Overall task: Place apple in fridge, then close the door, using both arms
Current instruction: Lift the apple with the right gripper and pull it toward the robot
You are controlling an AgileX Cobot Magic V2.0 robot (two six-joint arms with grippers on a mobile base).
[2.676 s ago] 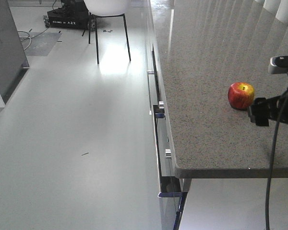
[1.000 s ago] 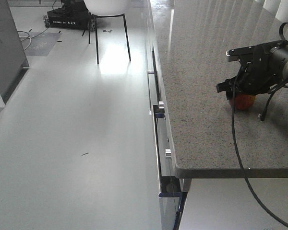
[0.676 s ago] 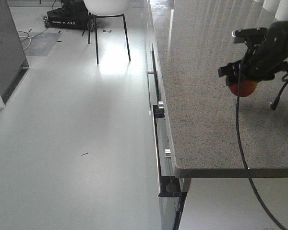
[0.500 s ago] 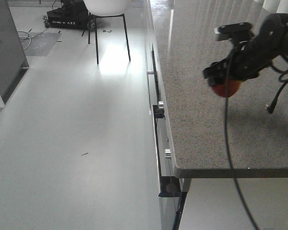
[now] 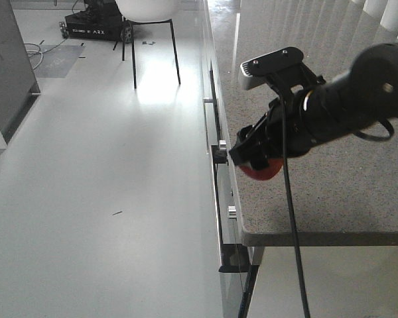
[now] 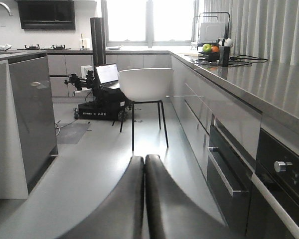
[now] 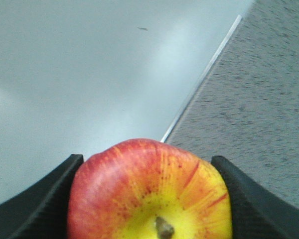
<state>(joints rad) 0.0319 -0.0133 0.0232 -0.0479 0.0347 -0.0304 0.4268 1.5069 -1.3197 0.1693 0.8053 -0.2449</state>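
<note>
Apple: firm, smooth, light, bruisable; best held across the middle. Pinched at its sides by right gripper, above counter edge. Left gripper: closed, apparently empty.

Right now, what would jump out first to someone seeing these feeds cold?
The red-and-yellow apple fills the right wrist view, clamped in the right gripper over the edge of the counter, with bare floor on the other side. The left gripper hangs shut and empty, facing a white chair across the kitchen.
</note>
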